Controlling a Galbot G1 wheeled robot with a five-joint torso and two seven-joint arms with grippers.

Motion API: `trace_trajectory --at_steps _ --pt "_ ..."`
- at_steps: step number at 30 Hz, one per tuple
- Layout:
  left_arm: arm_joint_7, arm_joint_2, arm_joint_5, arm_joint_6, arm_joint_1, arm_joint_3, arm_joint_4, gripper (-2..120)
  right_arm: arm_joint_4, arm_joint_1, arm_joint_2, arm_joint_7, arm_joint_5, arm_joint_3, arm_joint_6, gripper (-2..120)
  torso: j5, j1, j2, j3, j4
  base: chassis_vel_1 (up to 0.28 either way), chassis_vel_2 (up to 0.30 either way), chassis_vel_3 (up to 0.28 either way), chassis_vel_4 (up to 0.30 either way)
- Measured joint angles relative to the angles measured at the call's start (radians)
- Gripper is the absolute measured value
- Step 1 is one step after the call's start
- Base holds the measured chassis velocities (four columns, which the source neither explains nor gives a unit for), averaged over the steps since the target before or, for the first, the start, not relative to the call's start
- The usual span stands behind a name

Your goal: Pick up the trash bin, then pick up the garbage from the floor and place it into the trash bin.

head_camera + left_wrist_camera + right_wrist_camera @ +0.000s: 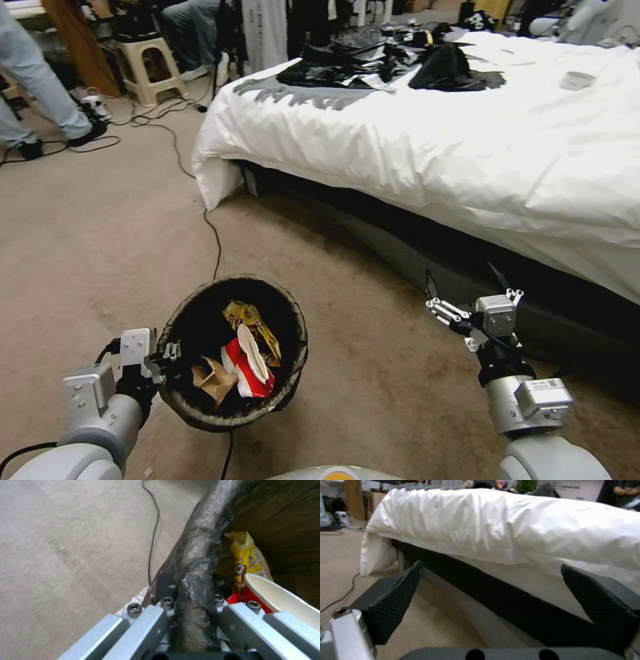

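Clamped tight by my left pincer (168,351) at nine o'clock, the round black-lined trash bin (200,400) holds red and yellow wrappers (248,350). My right pincer (465,281) hangs wide open, empty, near the white bed (467,147).

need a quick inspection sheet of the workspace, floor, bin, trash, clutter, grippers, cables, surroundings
surface: beige carpet, no loose litter seen on it
job's things: trash bin with dark liner, held up off the floor; inside it a yellow wrapper, a red and white wrapper and a brown paper scrap
clutter: black clothes or bags and a small white item on the bed
grippers: left gripper clamped on the bin's rim; right gripper open, empty, pointing at the bed
cables: black cable running over the carpet towards the bin; more cables by the stool
surroundings: bed with white duvet, plastic stool
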Motion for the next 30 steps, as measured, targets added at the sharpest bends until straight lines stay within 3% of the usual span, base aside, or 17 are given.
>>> trace_trajectory --at_steps 30 --pt "0.001 -0.002 -0.009 0.0 -0.005 -0.005 0.0 1 -0.017 0.002 -0.009 0.023 0.002 -0.024 -0.016 100 0.0 0.0 0.0 0.0 0.0 0.074 0.071 0.073 0.074"
